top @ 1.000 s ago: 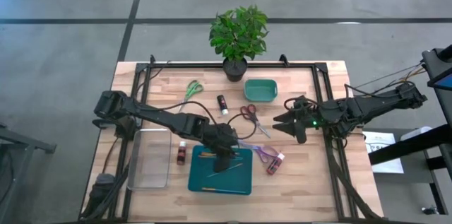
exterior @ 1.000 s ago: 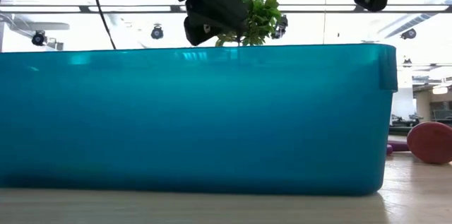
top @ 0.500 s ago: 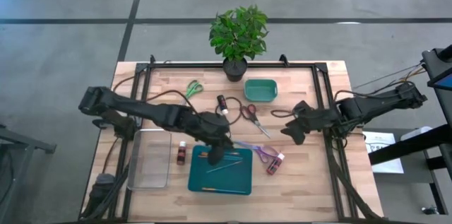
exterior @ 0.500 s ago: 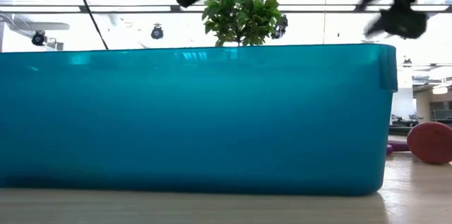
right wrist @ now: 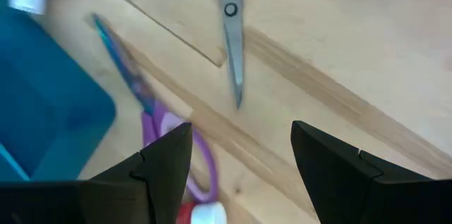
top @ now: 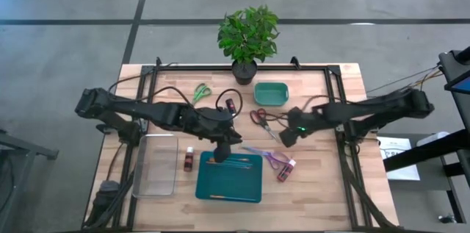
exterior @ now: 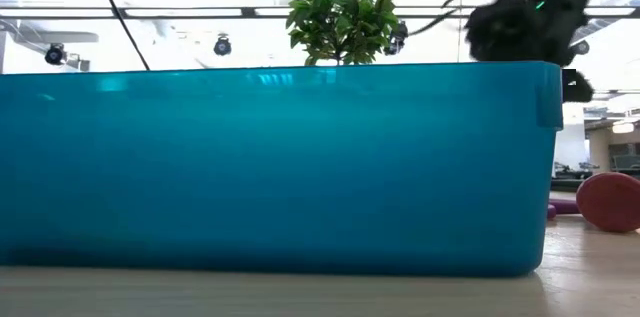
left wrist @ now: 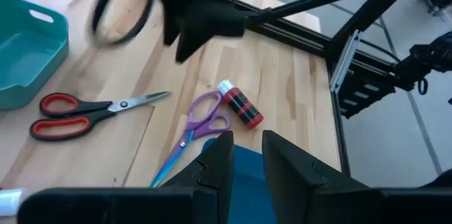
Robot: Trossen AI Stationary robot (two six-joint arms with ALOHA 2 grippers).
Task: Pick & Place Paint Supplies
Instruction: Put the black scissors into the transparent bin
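A teal tray (top: pixel 229 185) lies near the table's front edge, with thin brushes (top: pixel 228 161) in it. My left gripper (top: pixel 221 149) hangs over the tray's far rim. Its fingers stand a small gap apart, with nothing between them (left wrist: pixel 246 162). My right gripper (top: pixel 284 138) is open and tipped downward above the purple scissors (right wrist: pixel 152 114). Near it lies a dark red bottle (top: pixel 286 168), whose white cap (right wrist: pixel 206 214) shows beside one finger. A second dark red bottle (top: pixel 189 161) lies left of the tray. A black bottle (top: pixel 231 106) lies farther back.
Red scissors (top: pixel 262 121), green scissors (top: pixel 200 92) and a small teal bin (top: pixel 270 93) lie toward the far side. A potted plant (top: pixel 247 38) stands at the far edge. A clear container (top: pixel 156 165) sits left of the tray. In the low view the tray's wall (exterior: pixel 280 167) fills the picture.
My left gripper has risen higher above the tray and drawn back toward the table's far side. My right gripper has come down and toward the table's left, tipping from nearly level to pointing steeply down over the purple scissors.
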